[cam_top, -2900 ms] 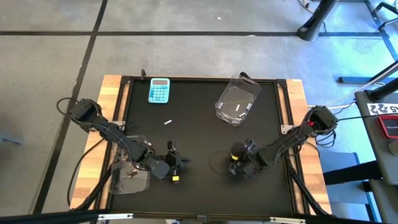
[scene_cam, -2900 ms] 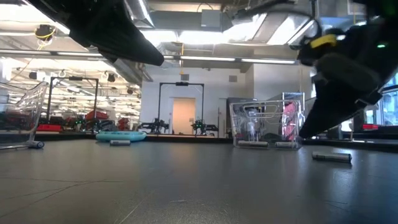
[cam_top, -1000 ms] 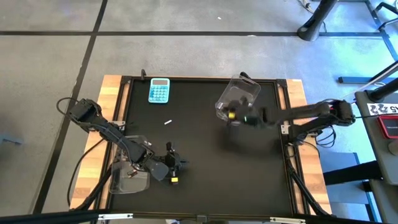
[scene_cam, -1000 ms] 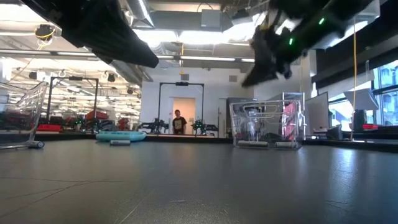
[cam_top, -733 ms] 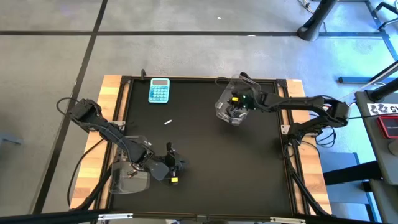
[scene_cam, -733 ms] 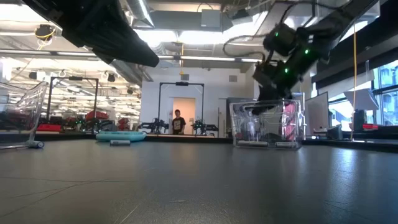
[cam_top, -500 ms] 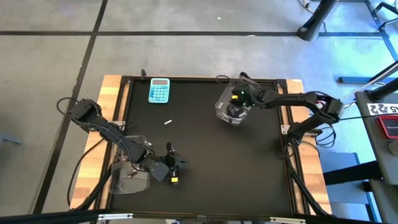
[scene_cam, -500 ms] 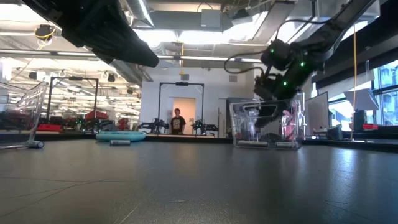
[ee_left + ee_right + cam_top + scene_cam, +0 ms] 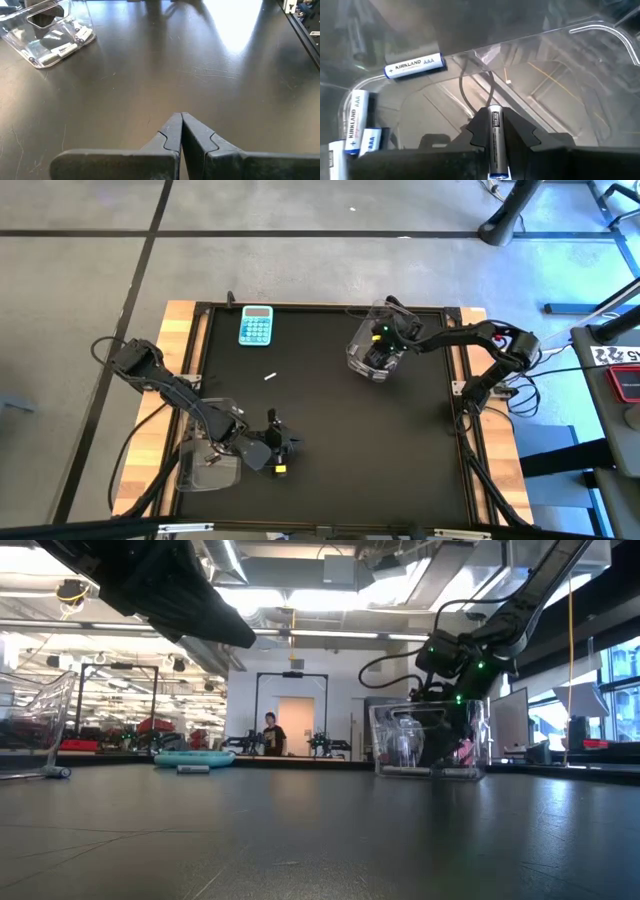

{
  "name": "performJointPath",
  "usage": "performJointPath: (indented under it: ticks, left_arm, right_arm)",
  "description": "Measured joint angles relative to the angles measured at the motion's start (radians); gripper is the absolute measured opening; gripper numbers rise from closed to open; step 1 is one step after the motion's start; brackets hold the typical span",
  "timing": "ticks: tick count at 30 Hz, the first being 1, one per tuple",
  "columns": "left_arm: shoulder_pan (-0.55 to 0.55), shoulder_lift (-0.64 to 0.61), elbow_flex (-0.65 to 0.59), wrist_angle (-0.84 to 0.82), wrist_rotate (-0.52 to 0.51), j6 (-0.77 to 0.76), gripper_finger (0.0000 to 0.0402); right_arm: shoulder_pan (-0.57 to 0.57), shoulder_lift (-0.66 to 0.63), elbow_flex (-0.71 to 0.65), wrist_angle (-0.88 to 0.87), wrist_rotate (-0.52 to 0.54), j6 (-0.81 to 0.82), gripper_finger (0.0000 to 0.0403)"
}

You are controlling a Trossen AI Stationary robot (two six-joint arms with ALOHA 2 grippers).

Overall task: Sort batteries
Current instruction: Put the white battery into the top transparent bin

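Note:
My right gripper point(image 9: 379, 356) reaches down inside the clear bin point(image 9: 398, 323) at the table's far right and is shut on a silvery battery point(image 9: 497, 142). Several white batteries point(image 9: 415, 66) lie on that bin's floor. One silvery battery point(image 9: 269, 376) lies alone on the black mat, left of centre. My left gripper point(image 9: 180, 116) is shut with nothing in it, low over the mat near the front left point(image 9: 288, 445). Beside it stands a second clear bin point(image 9: 205, 470) with dark batteries in it. My right gripper pinches the battery's long sides point(image 9: 493, 125) between its two fingers, and the battery lies along them. The fingers point(image 9: 479, 126) slant down into the bin from above. The battery's blue end points back toward the wrist. Whether its far end touches the bin's floor I cannot tell.
A light-blue calculator point(image 9: 256, 325) lies at the far left of the mat. Wooden strips point(image 9: 180, 330) edge the table on both sides. The middle and near right of the mat are bare. A person point(image 9: 268, 735) stands far off in the room behind.
My right gripper has swung over the far-right bin and gone down into it, carrying the battery between its fingers. The right arm has stretched toward the table's far edge.

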Motion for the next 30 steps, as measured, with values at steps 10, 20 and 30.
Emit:
performJointPath:
  ticks: [10,20,30]
  left_arm:
    - [0.0,0.0,0.0,0.0,0.0,0.0,0.0001]
    - [0.0,0.0,0.0,-0.004,0.0,0.0,0.0001]
    - [0.091,-0.034,0.0,-0.228,-0.135,-0.184,0.0001]
  right_arm:
    - [0.001,0.0,0.006,-0.004,0.021,0.024,0.0082]
    - [0.004,-0.108,0.183,-0.225,0.063,-0.027,0.0145]
    - [0.242,-0.425,0.283,-0.339,0.129,0.011,0.0138]
